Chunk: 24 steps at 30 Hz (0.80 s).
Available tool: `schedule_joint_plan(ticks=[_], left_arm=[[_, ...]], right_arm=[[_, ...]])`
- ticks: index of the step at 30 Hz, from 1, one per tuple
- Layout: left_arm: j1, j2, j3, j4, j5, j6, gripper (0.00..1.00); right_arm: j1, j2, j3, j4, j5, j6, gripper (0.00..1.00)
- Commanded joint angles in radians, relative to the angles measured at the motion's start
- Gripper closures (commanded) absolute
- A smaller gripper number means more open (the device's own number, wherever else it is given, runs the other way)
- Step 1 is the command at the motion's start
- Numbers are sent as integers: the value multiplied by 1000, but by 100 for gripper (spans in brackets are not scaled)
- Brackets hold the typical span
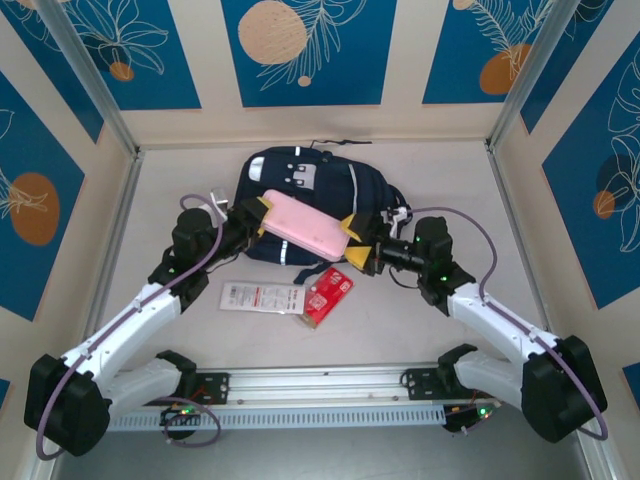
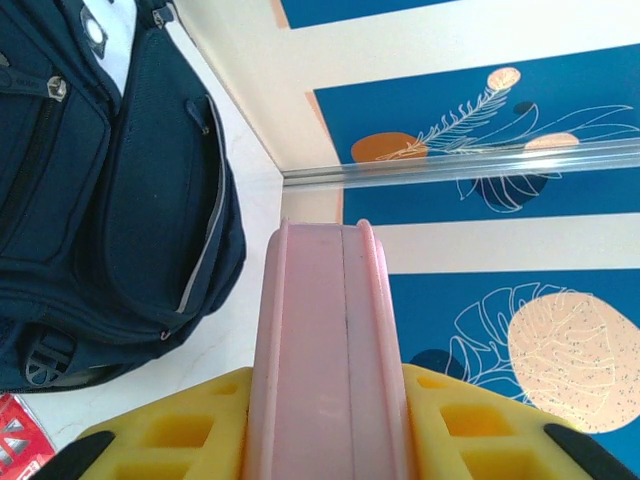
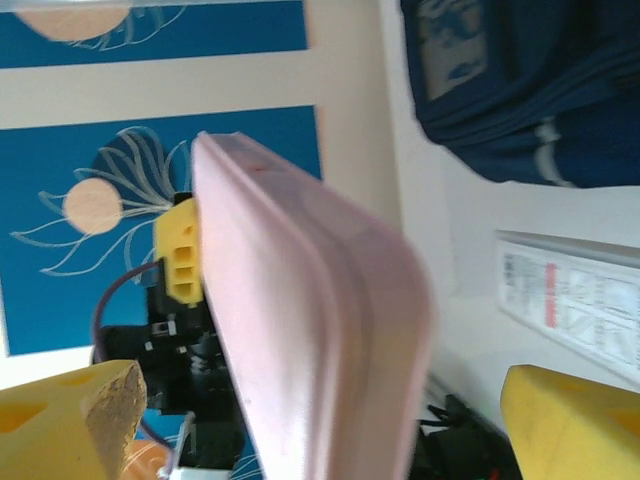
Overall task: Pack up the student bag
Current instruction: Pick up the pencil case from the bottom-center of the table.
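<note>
Navy-blue fabric with white stripes, the student bag (image 1: 310,172) lies flat on the bench (image 1: 450,190), front pocket up. A pink case (image 1: 303,226) crosses the bag's near edge, with an end effector at each end of it. The left end effector (image 1: 262,215), at the bag's near left corner, is clenched on the case's left end, its yellow pads (image 2: 170,440) pressed against both sides. The right end effector (image 1: 355,248), at the bag's near right corner, is released. Its jaws straddle the case's right end, and the right wrist view shows a gap between the case and each yellow finger (image 3: 565,420). In front of the bag, a white packet (image 1: 262,297) and a red box (image 1: 328,295) lie side by side on the bench.
</note>
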Motion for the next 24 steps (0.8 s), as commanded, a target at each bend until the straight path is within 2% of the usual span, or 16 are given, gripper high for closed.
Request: schedule_joint_plan(ticks=[1, 9, 13, 18, 24], left_arm=[[4, -14, -6, 66, -7, -36, 82], [3, -19, -2, 62, 0, -50, 82], [2, -17, -2, 60, 0, -52, 82], [-2, -9, -7, 62, 1, -55, 82], [-10, -4, -7, 59, 0, -47, 82]], right_arm=[[37, 28, -23, 216, 33, 88, 9], [72, 50, -34, 354, 129, 94, 28], [91, 59, -32, 390, 147, 98, 34], [107, 81, -27, 411, 154, 112, 50], [124, 108, -24, 440, 166, 117, 50]])
